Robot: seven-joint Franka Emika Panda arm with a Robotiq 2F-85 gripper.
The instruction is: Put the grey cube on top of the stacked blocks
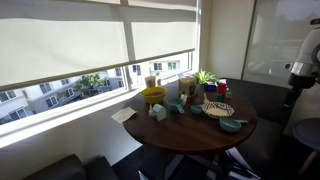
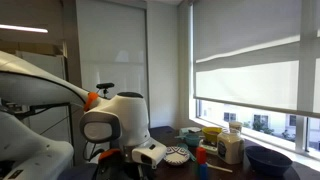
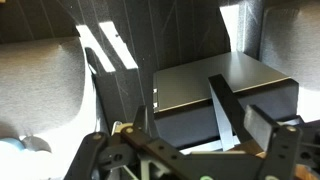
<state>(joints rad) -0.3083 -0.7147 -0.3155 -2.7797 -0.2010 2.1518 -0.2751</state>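
Note:
The round dark table (image 1: 190, 138) holds several small blocks near its middle (image 1: 176, 105). They are too small to tell which is the grey cube or the stack. The table also shows in an exterior view (image 2: 262, 172), behind the white arm (image 2: 110, 120). The arm stands at the right edge of an exterior view (image 1: 299, 72), away from the table. In the wrist view my gripper (image 3: 200, 140) is open and empty. It points at the dark carpet and a flat dark box (image 3: 220, 85), not at the table.
On the table are a yellow bowl (image 1: 152, 96), a potted plant (image 1: 205, 78), a woven plate (image 1: 218, 108) and a teal bowl (image 1: 231, 125). A window runs behind it. A grey couch (image 3: 40, 90) shows at the left of the wrist view.

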